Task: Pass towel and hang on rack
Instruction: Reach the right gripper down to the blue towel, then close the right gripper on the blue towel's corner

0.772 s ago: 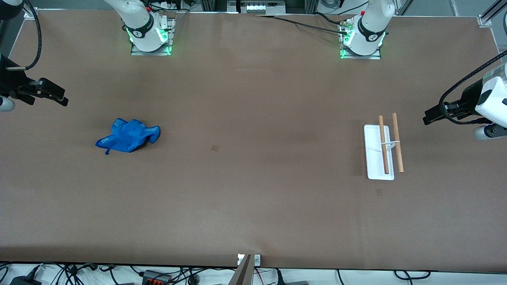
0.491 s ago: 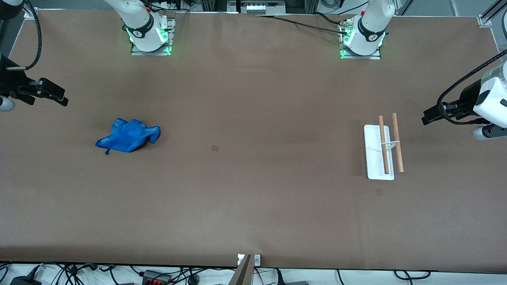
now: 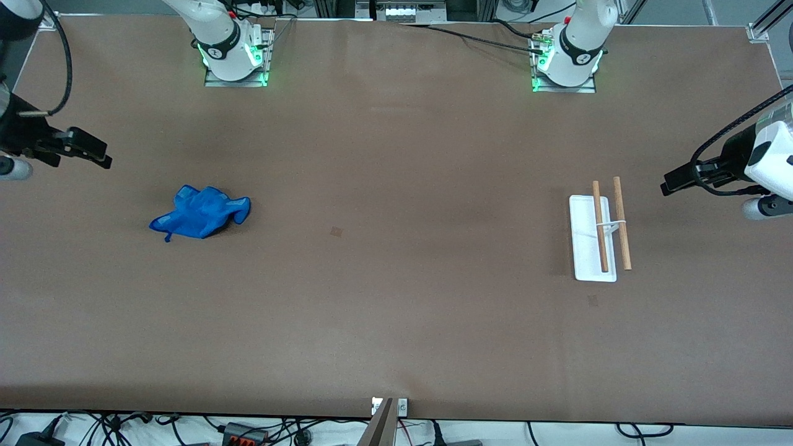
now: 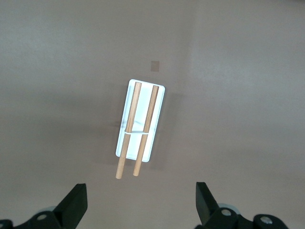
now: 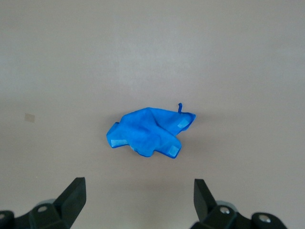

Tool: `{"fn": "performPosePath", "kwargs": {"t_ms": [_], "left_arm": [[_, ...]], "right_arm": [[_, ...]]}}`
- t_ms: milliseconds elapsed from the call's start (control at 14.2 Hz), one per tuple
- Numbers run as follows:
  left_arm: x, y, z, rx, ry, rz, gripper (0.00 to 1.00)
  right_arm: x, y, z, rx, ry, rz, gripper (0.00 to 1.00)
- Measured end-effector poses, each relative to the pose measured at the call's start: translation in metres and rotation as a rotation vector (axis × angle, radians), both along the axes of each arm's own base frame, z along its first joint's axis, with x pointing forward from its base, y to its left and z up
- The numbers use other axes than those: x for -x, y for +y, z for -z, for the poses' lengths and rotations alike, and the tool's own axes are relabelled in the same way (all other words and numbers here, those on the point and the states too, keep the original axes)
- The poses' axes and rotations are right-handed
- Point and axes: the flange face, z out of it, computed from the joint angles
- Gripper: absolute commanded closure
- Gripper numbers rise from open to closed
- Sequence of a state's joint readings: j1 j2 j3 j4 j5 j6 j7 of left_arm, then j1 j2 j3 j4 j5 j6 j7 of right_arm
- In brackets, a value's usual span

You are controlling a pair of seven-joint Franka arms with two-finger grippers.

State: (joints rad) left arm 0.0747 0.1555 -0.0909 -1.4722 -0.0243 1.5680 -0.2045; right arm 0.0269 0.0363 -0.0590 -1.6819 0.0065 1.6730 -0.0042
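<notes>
The towel (image 3: 200, 212), a crumpled bright blue cloth with lighter edging, lies on the brown table toward the right arm's end. In the right wrist view the towel (image 5: 147, 133) lies flat and apart from the fingers. My right gripper (image 3: 99, 158) hovers open and empty over the table's edge at that end; the right wrist view shows the same gripper (image 5: 139, 188) spread wide. The rack (image 3: 593, 238), a white base with two wooden rods, stands toward the left arm's end and is bare. My left gripper (image 3: 670, 183) hangs open over the table beside the rack (image 4: 144, 107), gripper (image 4: 141, 193) empty.
The two arm bases (image 3: 235, 59) (image 3: 567, 62) stand along the table edge farthest from the front camera. Small dark marks (image 3: 336, 231) (image 3: 593, 300) show on the table. A metal bracket (image 3: 389, 407) and cables sit at the edge nearest that camera.
My right gripper has come down slightly. My left gripper has stayed still beside the rack. Towel and rack have not moved.
</notes>
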Motion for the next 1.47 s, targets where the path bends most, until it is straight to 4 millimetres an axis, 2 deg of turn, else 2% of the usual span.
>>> {"fn": "performPosePath", "kwargs": {"t_ms": [281, 491, 702, 912, 1053, 1263, 1474], "left_arm": [[0.000, -0.001, 0.000, 0.000, 0.001, 0.002, 0.00], [0.000, -0.003, 0.000, 0.001, 0.001, 0.004, 0.00], [0.000, -0.003, 0.000, 0.001, 0.001, 0.005, 0.00], [0.001, -0.002, 0.001, 0.001, 0.006, 0.004, 0.00], [0.001, -0.002, 0.001, 0.000, 0.011, 0.004, 0.00], [0.001, -0.002, 0.001, 0.000, 0.011, 0.004, 0.00], [0.001, -0.002, 0.001, 0.000, 0.011, 0.003, 0.00]], "right_arm": [[-0.031, 0.022, 0.079, 0.005, 0.096, -0.037, 0.00], [-0.046, 0.062, 0.143, 0.013, 0.173, -0.102, 0.00], [-0.055, 0.100, 0.212, 0.026, 0.229, -0.156, 0.00], [-0.054, 0.111, 0.280, 0.038, 0.312, -0.171, 0.00], [-0.051, 0.107, 0.302, 0.043, 0.348, -0.100, 0.00], [-0.052, 0.101, 0.303, 0.063, 0.349, 0.069, 0.00], [-0.049, 0.107, 0.309, 0.095, 0.337, 0.213, 0.00]]}}
